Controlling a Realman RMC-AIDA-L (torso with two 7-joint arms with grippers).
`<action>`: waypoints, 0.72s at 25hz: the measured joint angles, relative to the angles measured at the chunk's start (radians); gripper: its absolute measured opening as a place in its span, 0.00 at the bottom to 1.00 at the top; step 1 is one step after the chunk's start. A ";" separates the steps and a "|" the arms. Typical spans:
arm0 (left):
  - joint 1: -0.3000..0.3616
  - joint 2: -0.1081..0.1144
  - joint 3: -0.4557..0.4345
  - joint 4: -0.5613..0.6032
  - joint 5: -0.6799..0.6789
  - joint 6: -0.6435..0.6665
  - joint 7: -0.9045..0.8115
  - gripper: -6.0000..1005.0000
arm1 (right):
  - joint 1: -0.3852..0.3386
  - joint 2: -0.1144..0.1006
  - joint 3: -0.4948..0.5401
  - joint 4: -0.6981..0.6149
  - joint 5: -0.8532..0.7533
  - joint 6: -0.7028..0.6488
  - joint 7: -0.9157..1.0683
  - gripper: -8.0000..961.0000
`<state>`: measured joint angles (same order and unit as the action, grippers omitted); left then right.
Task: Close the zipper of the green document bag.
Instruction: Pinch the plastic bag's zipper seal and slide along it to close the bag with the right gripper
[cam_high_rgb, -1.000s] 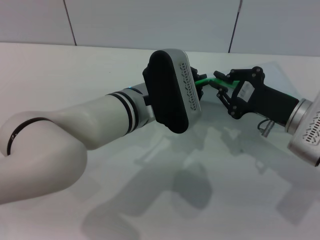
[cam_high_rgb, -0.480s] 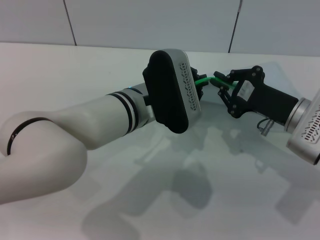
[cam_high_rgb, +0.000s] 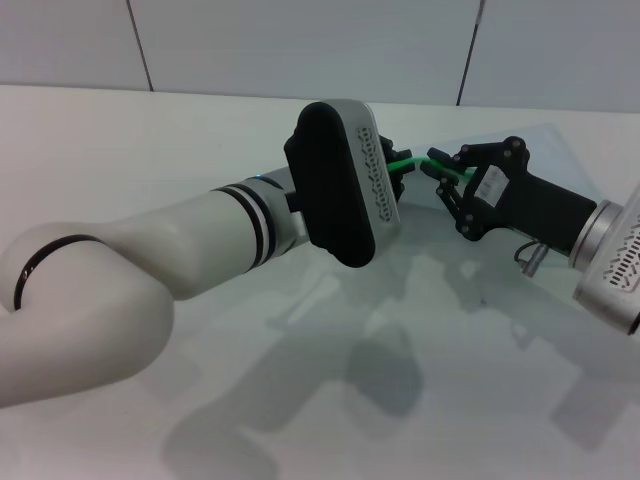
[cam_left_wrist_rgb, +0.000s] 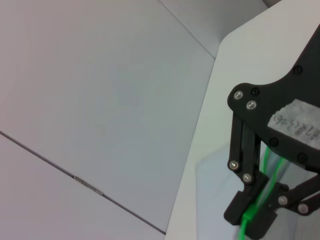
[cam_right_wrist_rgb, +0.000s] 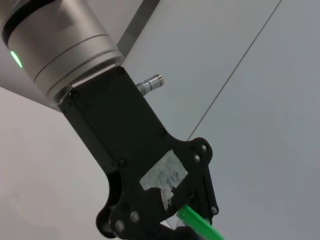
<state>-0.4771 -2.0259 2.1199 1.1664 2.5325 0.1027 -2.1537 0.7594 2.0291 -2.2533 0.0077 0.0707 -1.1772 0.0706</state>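
Both grippers meet above the table at the zipper, a thin bright green strip stretched between them. My left gripper is mostly hidden behind its own black wrist housing. The right wrist view shows the left gripper shut, with the green strip coming out of it. The right gripper comes in from the right. In the left wrist view the right gripper is pinched shut on the green zip. The document bag shows only as a faint translucent sheet behind the right gripper; the bag looks pale blue.
The white table runs back to a panelled grey wall. My left forearm crosses the near left of the table and blocks much of the middle. The right arm's silver wrist sits at the right edge.
The right gripper has shifted very slightly, and a little more green strip shows between the two grippers. The left arm has hardly moved.
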 joint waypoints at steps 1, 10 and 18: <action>0.000 0.000 -0.001 -0.001 0.000 0.000 0.000 0.06 | 0.000 0.000 0.000 0.000 0.000 0.000 0.000 0.09; 0.021 0.004 -0.025 0.005 0.001 0.000 0.003 0.06 | -0.007 0.000 0.007 0.011 0.008 0.037 0.000 0.09; 0.044 0.007 -0.039 0.017 0.006 0.000 0.006 0.06 | -0.018 -0.002 0.037 0.010 0.010 0.059 0.000 0.09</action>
<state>-0.4332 -2.0189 2.0813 1.1835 2.5386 0.1023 -2.1482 0.7414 2.0267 -2.2168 0.0177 0.0810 -1.1182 0.0701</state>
